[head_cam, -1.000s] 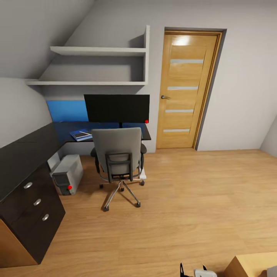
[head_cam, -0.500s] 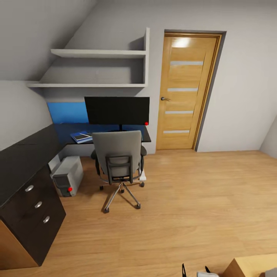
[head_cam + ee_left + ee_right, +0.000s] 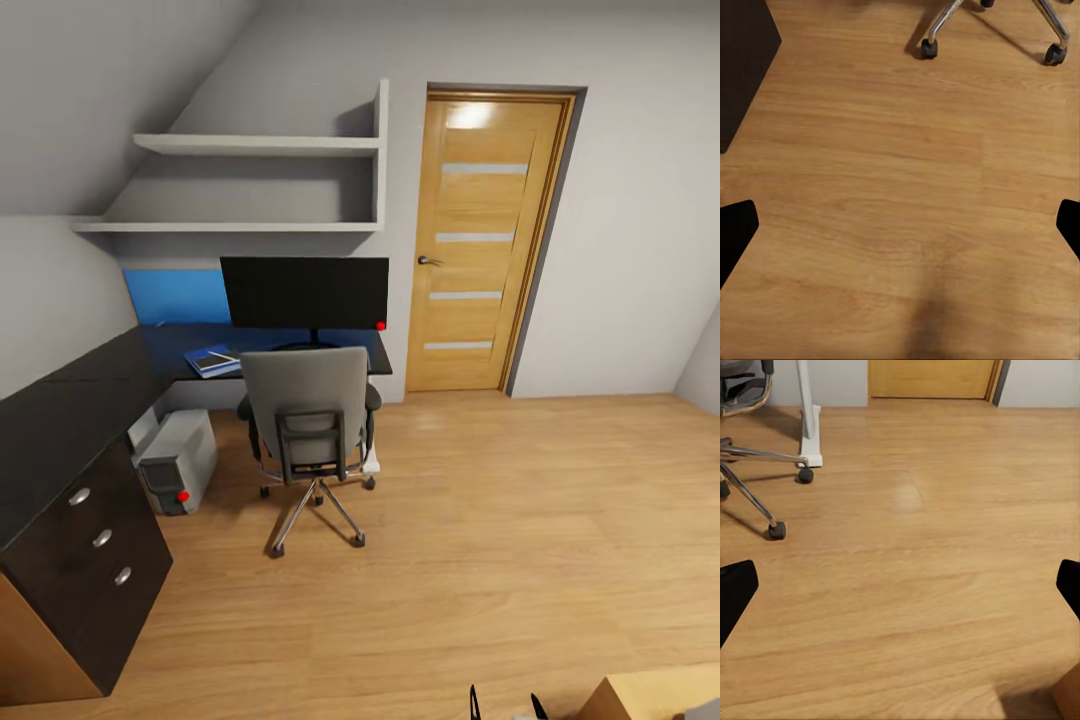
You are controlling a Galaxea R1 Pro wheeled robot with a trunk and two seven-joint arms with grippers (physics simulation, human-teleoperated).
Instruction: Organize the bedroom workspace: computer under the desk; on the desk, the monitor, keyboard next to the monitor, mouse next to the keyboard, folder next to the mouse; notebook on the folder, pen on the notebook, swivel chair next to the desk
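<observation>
You're in a home bedroom set up as a study corner. Giveaways: sloped attic ceiling (image 3: 100, 90) above the black L-shaped desk (image 3: 70, 400), two white wall shelves (image 3: 250, 145) over that desk, light wooden door with frosted glass strips (image 3: 485, 240) just right of the desk, warm wood plank floor (image 3: 500, 520). On the desk a black widescreen monitor (image 3: 305, 290); under it a light grey tower computer (image 3: 177, 455); in front a grey-upholstered swivel chair (image 3: 305, 410).
</observation>
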